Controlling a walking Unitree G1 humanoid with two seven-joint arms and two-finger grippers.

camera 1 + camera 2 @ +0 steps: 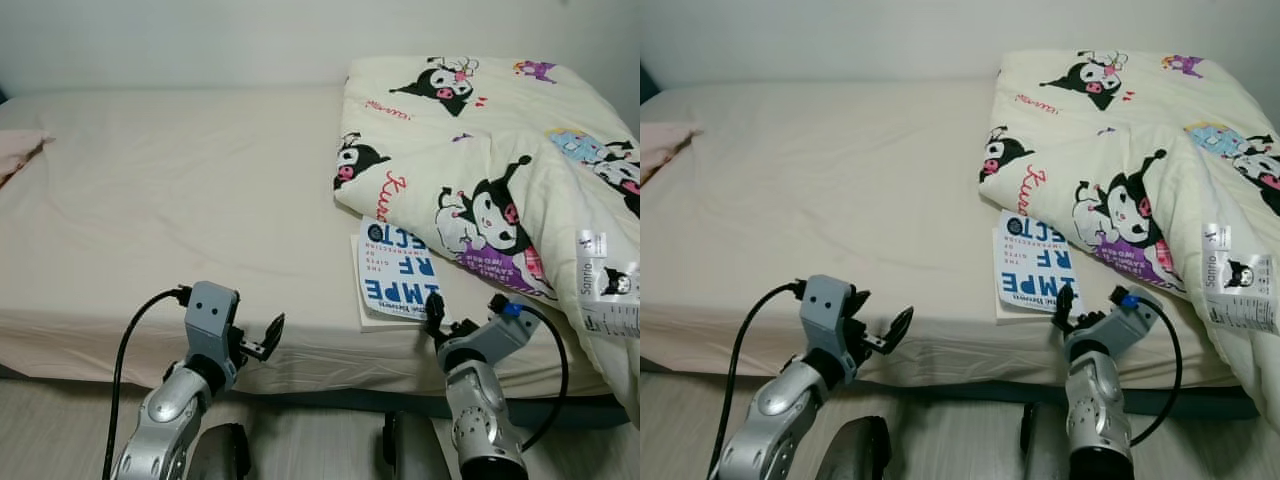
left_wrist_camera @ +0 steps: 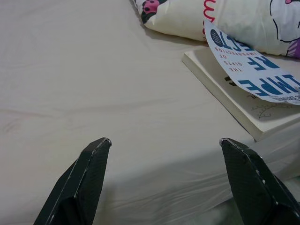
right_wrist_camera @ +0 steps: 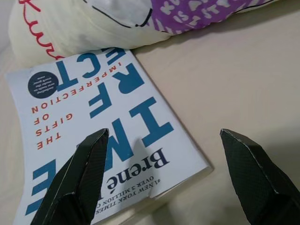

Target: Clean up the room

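Observation:
A white book (image 1: 398, 268) with blue and red cover lettering lies near the bed's front edge, its far end tucked under a cream quilt (image 1: 500, 150) printed with cartoon characters. In the left wrist view the book's cover (image 2: 243, 89) curls up off its pages. My right gripper (image 1: 438, 318) is open at the book's near right corner, and the cover (image 3: 93, 117) lies just beyond its fingertips (image 3: 93, 145). My left gripper (image 1: 262, 338) is open over the bare sheet at the bed's front edge, to the left of the book.
The bed (image 1: 180, 190) has a plain cream sheet and stands against a white wall. A pink cloth (image 1: 20, 150) lies at its far left. The quilt hangs over the right front corner with a label (image 1: 605, 280) showing. Pale floor (image 1: 60, 420) runs below the bed.

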